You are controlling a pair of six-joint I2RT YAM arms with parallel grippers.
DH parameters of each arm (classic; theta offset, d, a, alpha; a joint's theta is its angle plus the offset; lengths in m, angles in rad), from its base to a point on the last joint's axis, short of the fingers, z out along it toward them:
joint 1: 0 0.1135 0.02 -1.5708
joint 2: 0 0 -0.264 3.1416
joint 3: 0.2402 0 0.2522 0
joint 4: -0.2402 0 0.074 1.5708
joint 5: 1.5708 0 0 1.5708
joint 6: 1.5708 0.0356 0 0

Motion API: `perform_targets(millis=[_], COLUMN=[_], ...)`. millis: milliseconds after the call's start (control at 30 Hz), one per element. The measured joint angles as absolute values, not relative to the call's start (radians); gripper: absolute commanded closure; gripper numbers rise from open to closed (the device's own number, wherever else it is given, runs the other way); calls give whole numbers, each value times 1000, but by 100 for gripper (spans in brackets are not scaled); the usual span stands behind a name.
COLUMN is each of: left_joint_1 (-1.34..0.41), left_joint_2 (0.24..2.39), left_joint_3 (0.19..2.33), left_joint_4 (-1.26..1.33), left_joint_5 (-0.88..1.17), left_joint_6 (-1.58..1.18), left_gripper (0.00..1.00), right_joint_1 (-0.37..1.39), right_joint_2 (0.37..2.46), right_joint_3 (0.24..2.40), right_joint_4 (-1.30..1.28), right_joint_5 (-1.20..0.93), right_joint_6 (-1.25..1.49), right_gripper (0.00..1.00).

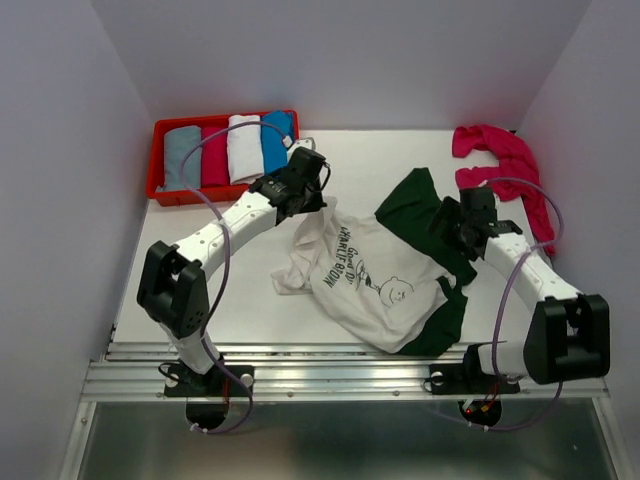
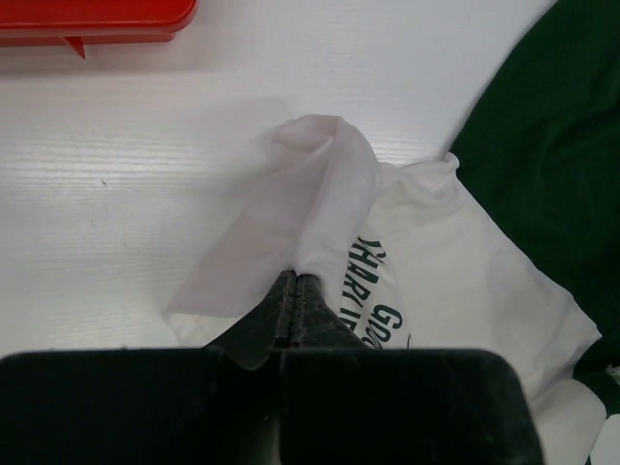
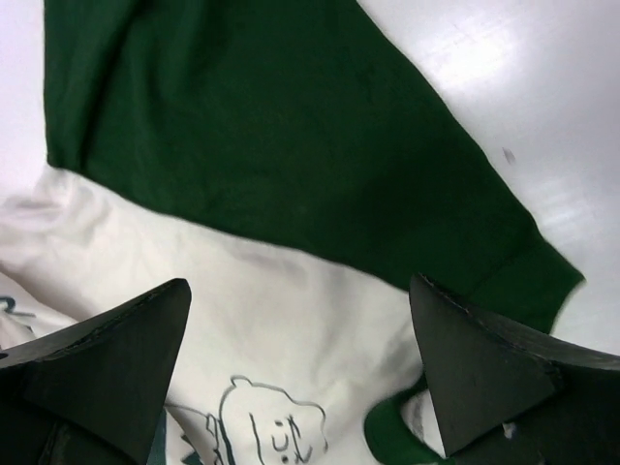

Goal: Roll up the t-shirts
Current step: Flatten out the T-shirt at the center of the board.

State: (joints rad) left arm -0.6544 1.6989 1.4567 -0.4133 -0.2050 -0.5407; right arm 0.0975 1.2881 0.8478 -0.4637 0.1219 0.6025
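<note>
Now | left pincer [image 2: 295,278] clamps white t-shirt [image 1: 370,275] edge | right pincer [image 3: 298,283] spread above it

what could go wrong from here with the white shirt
1. The left end effector pinches only a thin fold of the shirt; a pull may let it slip out.
2. The right end effector hangs open over the green sleeve, holding nothing, so the whole shirt might drag.
3. The shirt lies crumpled, so a roll could turn lumpy.
</note>
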Motion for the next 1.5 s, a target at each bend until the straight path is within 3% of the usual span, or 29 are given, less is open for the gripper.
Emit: perform_targets(millis=[133,233,500,633,733,833,867,967,1233,1500], left_joint_1=[-594,-575,-565,-557,-551,-548,-548,-545,-499,-415], left_joint_2=[1671,1671,1671,1670,1669,1665,1663,1659,1628,1551], left_joint_3=[1392,1363,1361,1361,1361,1361,1361,1361,1371,1544], left_joint_4=[-385,-385,-382,-387,-390,-393,-393,-394,-425,-509], left_joint_5=[-139,-96,-43,-31,-27,-23,-23,-22,-10,-16], left_joint_6=[-550,-552,-551,-549,-546,-542,-540,-539,-521,-467], left_gripper=[100,100,100,100,100,100,100,100,100,100], right_joint_1=[96,88,78,78,78,78,78,78,78,74], right_joint_2=[1448,1593,1942,2069,2101,2115,2120,2133,2061,1660], right_joint_3=[978,1102,1404,1497,1524,1546,1550,1551,1551,1599], right_joint_4=[-432,-394,-352,-336,-323,-320,-319,-319,-334,-330], right_joint_5=[122,112,62,9,-15,-27,-27,-26,-26,14], right_joint_6=[586,575,575,577,579,581,580,588,615,625], right_gripper=[9,26,32,45,48,65,80,99,99,99])
